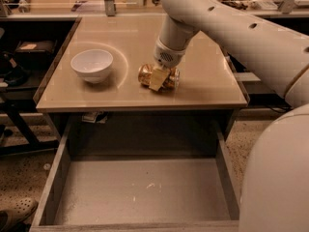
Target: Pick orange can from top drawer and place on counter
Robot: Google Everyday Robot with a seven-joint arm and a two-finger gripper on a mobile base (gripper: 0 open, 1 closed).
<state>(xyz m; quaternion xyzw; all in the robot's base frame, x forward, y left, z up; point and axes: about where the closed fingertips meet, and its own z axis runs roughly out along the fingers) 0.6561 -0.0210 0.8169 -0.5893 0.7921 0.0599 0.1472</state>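
The orange can point(144, 75) lies on its side on the beige counter point(203, 81), right of the middle. My gripper point(159, 79) comes down from the white arm and is opening around the can, with one pale finger point(157, 80) across its front and the other hidden behind it. The can rests at counter level. The top drawer point(140, 190) is pulled open below the counter's front edge, and its grey bottom holds nothing.
A white bowl point(91, 65) stands on the counter left of the can. My white arm point(231, 28) crosses the upper right and my body fills the lower right. Dark shelving and clutter stand to the left, and a shoe point(14, 214) is on the floor.
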